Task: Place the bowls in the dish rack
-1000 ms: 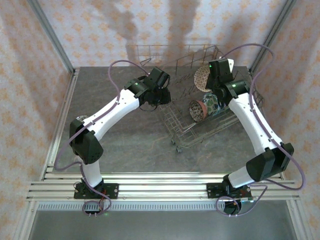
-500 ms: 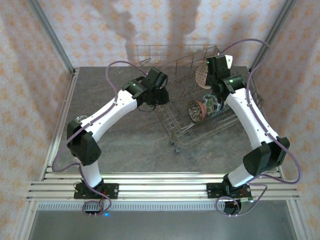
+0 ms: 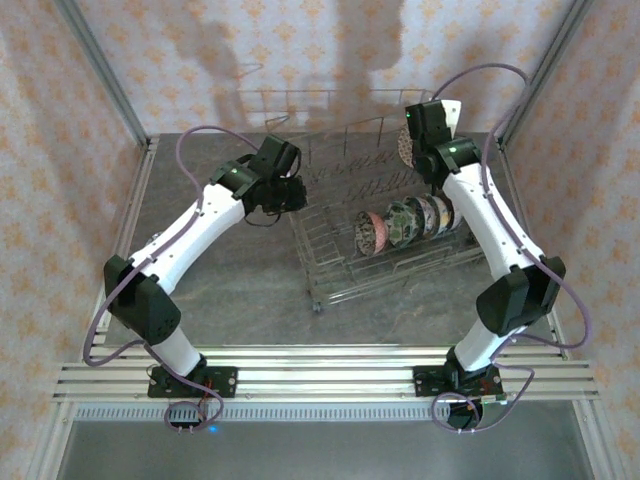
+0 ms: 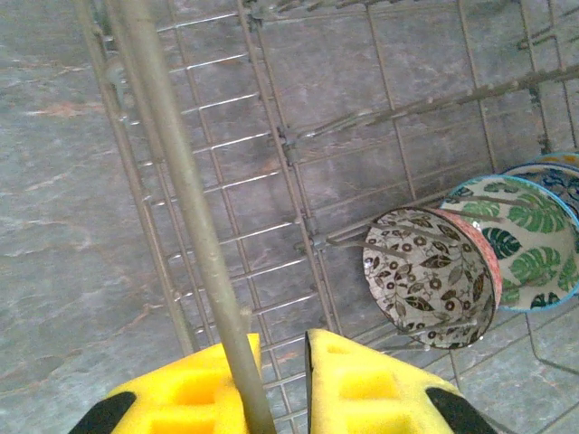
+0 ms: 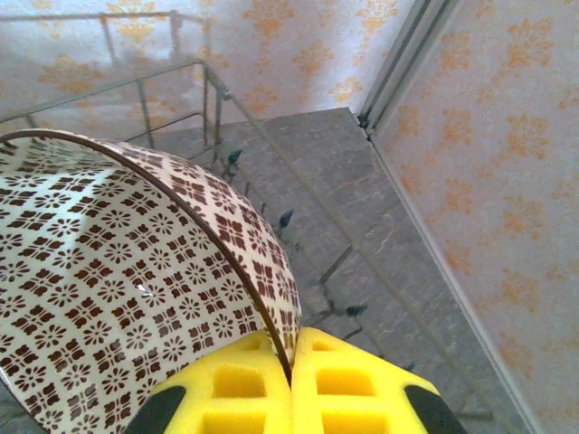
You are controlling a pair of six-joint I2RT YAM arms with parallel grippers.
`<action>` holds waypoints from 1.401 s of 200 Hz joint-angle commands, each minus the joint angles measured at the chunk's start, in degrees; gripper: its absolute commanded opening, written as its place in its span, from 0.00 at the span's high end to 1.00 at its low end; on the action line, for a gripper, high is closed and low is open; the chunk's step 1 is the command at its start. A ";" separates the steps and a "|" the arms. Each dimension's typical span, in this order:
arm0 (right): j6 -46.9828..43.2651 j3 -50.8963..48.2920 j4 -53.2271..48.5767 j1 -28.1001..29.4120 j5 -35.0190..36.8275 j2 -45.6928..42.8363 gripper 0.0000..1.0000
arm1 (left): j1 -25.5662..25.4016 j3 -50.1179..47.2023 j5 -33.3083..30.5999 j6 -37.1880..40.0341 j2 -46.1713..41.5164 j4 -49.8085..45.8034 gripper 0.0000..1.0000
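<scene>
About five bowls (image 3: pixel 405 220) stand on edge in the rack (image 3: pixel 335 262), in a row along its right half with mouths facing left; the rack's long axis runs left-right across the surface (image 3: pixel 220 290); right jaws clench the rim of another bowl (image 5: pixel 136 271) over the far right corner, not yet placed; left jaws straddle the rim wire (image 4: pixel 181 181), and I cannot tell if they grip it.

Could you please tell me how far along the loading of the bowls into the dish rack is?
Done: a row of bowls stands on edge in the dish rack. In hand: the right gripper is shut on the rim of a brown-patterned bowl, held above the rack's far side; the left gripper clasps the rack's rim wire. Left: seating that bowl in the rack and loading the bowls still on the table at the left.
</scene>
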 commanded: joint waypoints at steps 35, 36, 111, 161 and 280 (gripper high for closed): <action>-2.61 10.92 -4.51 -0.35 13.58 8.64 1.00 | 4.02 -4.21 -1.10 3.38 -7.56 -1.22 0.97; -2.70 11.12 -4.56 -0.36 13.71 8.83 1.00 | 4.04 -4.24 -1.15 3.39 -7.63 -1.24 0.97; -6.67 22.14 -8.02 2.80 23.31 21.03 1.00 | 5.78 -8.89 2.18 3.31 -12.30 3.22 0.62; -5.29 26.29 -11.32 3.74 28.35 27.46 1.00 | 9.28 -8.53 4.17 4.19 -15.45 2.19 0.44; -10.54 30.07 -12.51 5.21 34.45 34.95 1.00 | 21.37 -15.10 9.48 9.06 -20.89 -0.09 0.38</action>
